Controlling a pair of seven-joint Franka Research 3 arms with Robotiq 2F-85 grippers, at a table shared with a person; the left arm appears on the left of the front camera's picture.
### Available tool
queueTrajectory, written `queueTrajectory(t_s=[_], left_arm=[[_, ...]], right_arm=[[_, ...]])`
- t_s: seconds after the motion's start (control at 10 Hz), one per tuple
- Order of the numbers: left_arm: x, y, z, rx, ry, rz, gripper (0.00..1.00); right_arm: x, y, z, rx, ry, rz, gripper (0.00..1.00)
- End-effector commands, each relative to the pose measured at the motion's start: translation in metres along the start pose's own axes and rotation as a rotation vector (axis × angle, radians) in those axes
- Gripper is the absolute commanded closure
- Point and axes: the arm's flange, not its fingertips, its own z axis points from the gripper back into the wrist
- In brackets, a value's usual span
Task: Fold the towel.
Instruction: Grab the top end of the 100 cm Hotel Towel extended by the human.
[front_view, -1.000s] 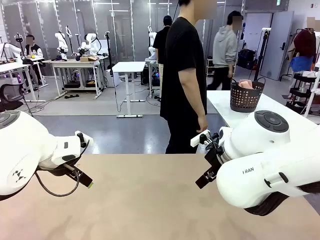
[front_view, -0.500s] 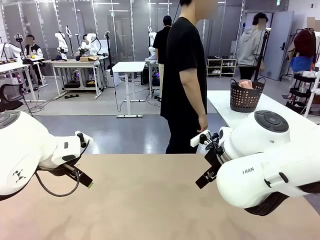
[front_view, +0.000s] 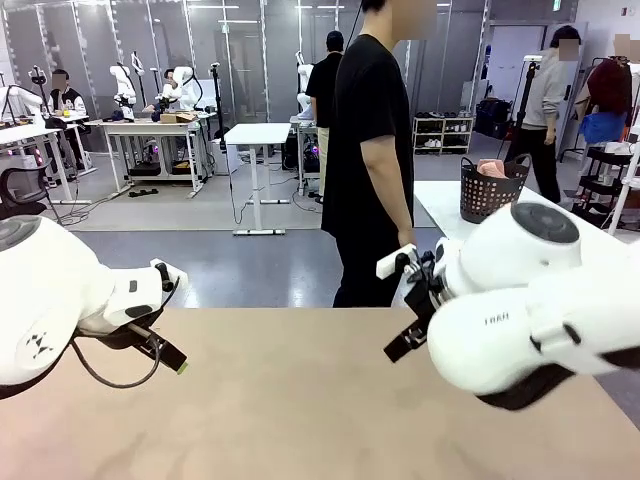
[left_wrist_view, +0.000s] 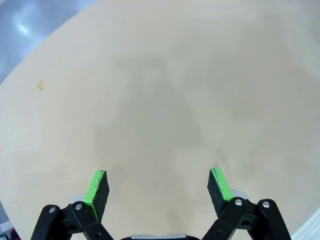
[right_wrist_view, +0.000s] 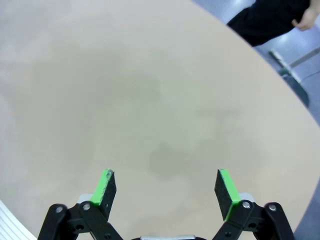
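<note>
A salmon-pink cloth, the towel (front_view: 491, 168) by its colour, lies bunched in a dark basket (front_view: 490, 198) on a white table at the back right, far from both arms. My left gripper (front_view: 166, 353) hangs over the tan table's (front_view: 280, 400) left side. In the left wrist view my left gripper (left_wrist_view: 159, 187) is open, with bare tabletop between its green pads (left_wrist_view: 95, 186). My right gripper (front_view: 402, 343) hovers right of the middle. The right wrist view shows my right gripper (right_wrist_view: 165, 189) open as well, holding nothing.
A person in a black shirt (front_view: 368, 150) stands at the table's far edge, side-on, one hand (front_view: 404, 240) hanging down. The white table (front_view: 440, 205) with the basket stands behind on the right. Grey floor lies beyond the far edge.
My right arm has shifted a little to the left and up. The left arm has barely moved. Both grippers stay open.
</note>
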Motion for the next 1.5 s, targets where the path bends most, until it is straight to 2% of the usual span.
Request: queueTrajectory(t_s=[0.0,0.2,0.4,0.7,0.9,1.0,1.2,1.4], left_arm=[[0.025,0.017,0.045,-0.143,0.043,0.057,0.00],[0.039,0.037,0.086,-0.386,0.026,0.151,0.00],[0.034,0.071,0.118,-0.628,0.000,0.256,0.00],[-0.010,0.147,0.154,-0.993,-0.097,0.472,0.00],[-0.063,0.196,0.169,-1.114,-0.229,0.600,0.00],[-0.087,0.214,0.174,-1.149,-0.284,0.637,0.00],[-0.124,0.245,0.183,-1.182,-0.324,0.688,0.00],[-0.158,0.278,0.192,-1.132,-0.369,0.749,0.00]], right_arm=[[0.026,-0.026,0.047,0.137,0.018,-0.032,0.00],[0.037,-0.048,0.087,0.352,-0.011,-0.138,0.00],[0.026,-0.076,0.114,0.553,-0.040,-0.239,0.00],[-0.021,-0.130,0.148,0.810,-0.093,-0.451,0.00],[-0.066,-0.168,0.170,0.921,-0.184,-0.570,0.00],[-0.089,-0.185,0.181,0.949,-0.260,-0.622,0.00],[-0.133,-0.217,0.201,0.969,-0.371,-0.699,0.00],[-0.177,-0.249,0.215,0.949,-0.439,-0.770,0.00]])
